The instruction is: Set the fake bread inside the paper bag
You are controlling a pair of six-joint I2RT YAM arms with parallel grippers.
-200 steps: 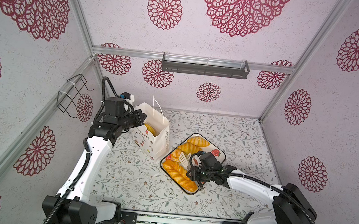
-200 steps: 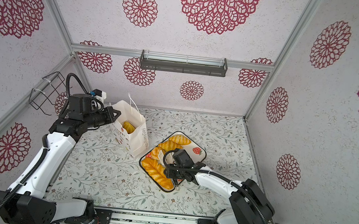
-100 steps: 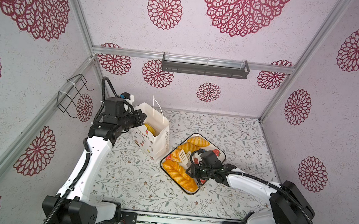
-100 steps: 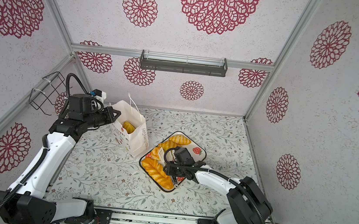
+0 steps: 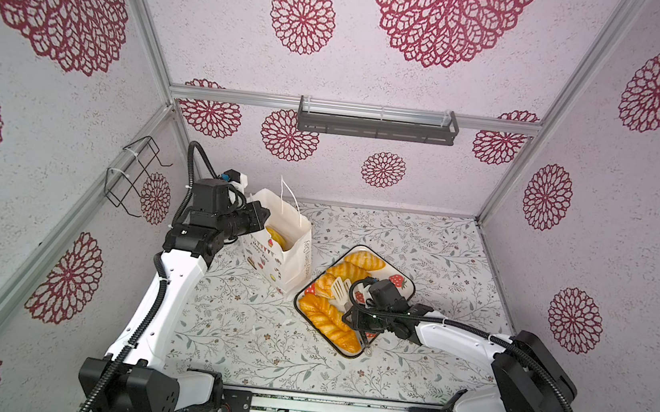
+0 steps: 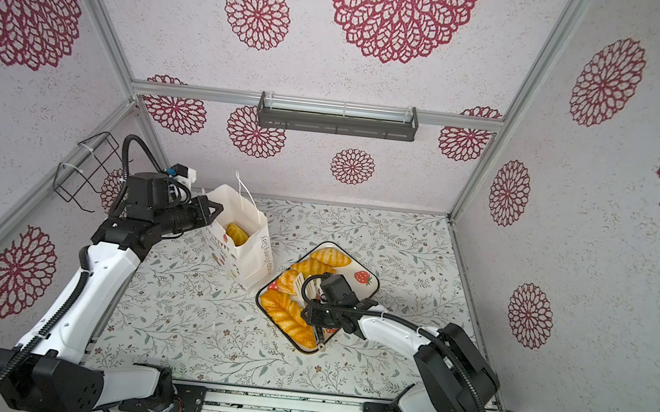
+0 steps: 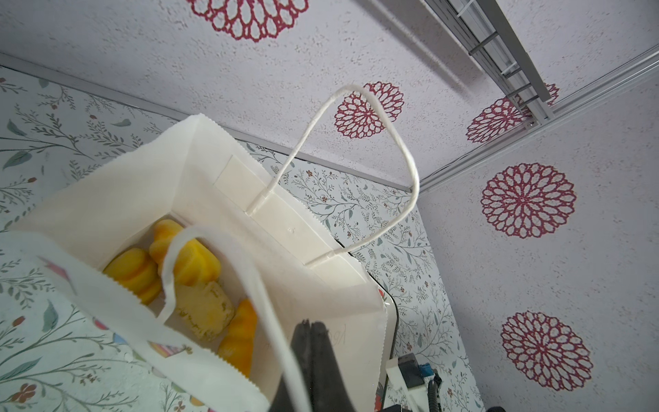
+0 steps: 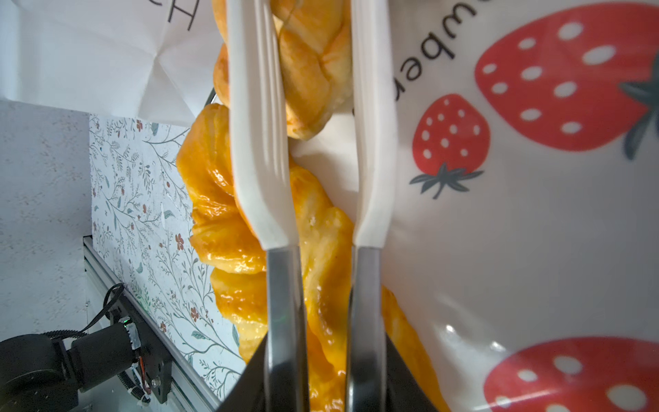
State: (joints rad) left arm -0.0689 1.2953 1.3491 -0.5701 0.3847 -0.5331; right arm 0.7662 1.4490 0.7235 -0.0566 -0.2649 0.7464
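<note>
The white paper bag [image 5: 293,261] [image 6: 247,257] stands upright at the back left, with several pieces of fake bread [image 7: 192,260] on its bottom. My left gripper [image 5: 261,213] [image 7: 311,326] is shut at the bag's rim, beside a cord handle. My right gripper [image 5: 354,314] [image 8: 321,374] is shut on the metal handles of white-tipped tongs [image 8: 256,142] [image 5: 338,289]. The tong tips sit on either side of a small plaited pastry [image 8: 313,64] on the strawberry tray [image 5: 403,283]. A long plaited loaf [image 5: 328,324] [image 8: 228,228] lies under the tongs. Two croissants [image 5: 362,260] lie further back.
The tray [image 6: 366,277] sits just right of the bag, almost touching it. A black wire rack [image 5: 135,178] hangs on the left wall and a dark shelf [image 5: 377,122] on the back wall. Floral tabletop [image 5: 256,333] lies in front of the bag and tray.
The tong arms have drawn closer together around the small plaited pastry. The right arm shifted only slightly over the tray. The left arm and bag have not moved.
</note>
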